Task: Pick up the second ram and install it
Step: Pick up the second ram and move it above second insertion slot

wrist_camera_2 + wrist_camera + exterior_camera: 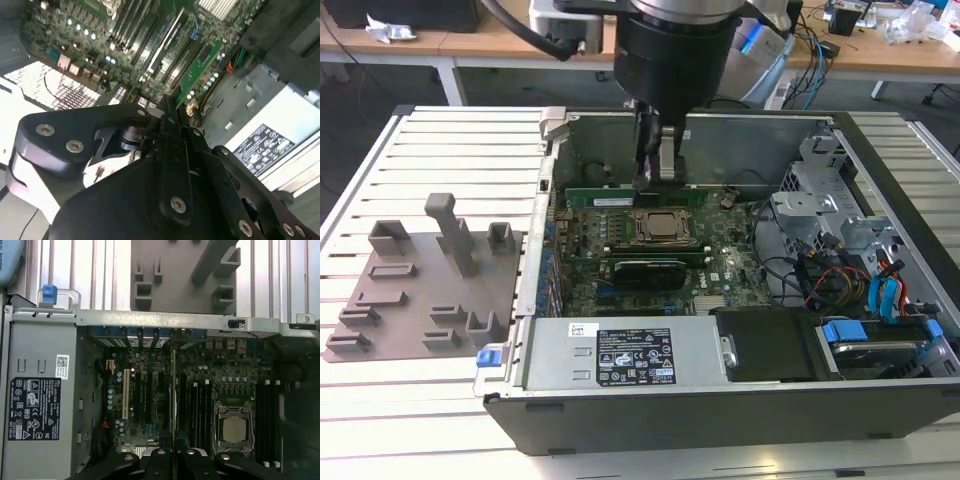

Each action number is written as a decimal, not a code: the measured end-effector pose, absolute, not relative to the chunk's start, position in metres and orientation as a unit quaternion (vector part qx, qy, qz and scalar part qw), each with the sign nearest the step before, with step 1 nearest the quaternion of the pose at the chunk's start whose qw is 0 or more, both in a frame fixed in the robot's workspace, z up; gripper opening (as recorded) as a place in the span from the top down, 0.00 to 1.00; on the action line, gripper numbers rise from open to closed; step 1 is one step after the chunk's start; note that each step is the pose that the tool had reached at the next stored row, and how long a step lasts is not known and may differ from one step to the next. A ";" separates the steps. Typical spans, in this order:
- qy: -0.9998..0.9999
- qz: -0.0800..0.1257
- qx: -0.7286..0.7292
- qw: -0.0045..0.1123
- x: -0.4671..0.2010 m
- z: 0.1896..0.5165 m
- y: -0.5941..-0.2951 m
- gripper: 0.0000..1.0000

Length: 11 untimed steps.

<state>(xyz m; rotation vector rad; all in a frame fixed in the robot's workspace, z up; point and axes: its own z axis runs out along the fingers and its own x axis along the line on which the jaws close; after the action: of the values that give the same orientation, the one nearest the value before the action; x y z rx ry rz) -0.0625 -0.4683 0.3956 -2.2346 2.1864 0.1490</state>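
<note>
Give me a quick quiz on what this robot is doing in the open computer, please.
1. True or false: the gripper holds the second ram inside the case.
2. Where is the grey fixture plate? A: inside the case. B: outside the case, on the exterior view's left. C: on top of the power supply.
3. Fill in: the second ram's board is coloured ____.
Key: 1 true; 2 B; 3 green.

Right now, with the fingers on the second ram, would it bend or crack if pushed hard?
Probably stiff: the second ram looks straight, edge-on in the first wrist view. Likely light, as the fingers hold it near the middle without sag. It is thin, so a skewed push might crack it.
</note>
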 end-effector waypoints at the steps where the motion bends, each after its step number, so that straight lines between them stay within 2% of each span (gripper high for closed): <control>1: 0.698 0.049 -0.714 0.006 -0.058 0.394 -0.467 0.86; 11: 0.699 0.051 -0.714 0.004 -0.029 0.378 -0.438 0.86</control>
<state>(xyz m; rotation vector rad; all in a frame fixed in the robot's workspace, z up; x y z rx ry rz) -0.0288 -0.4378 0.3782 -2.2363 2.1885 0.1593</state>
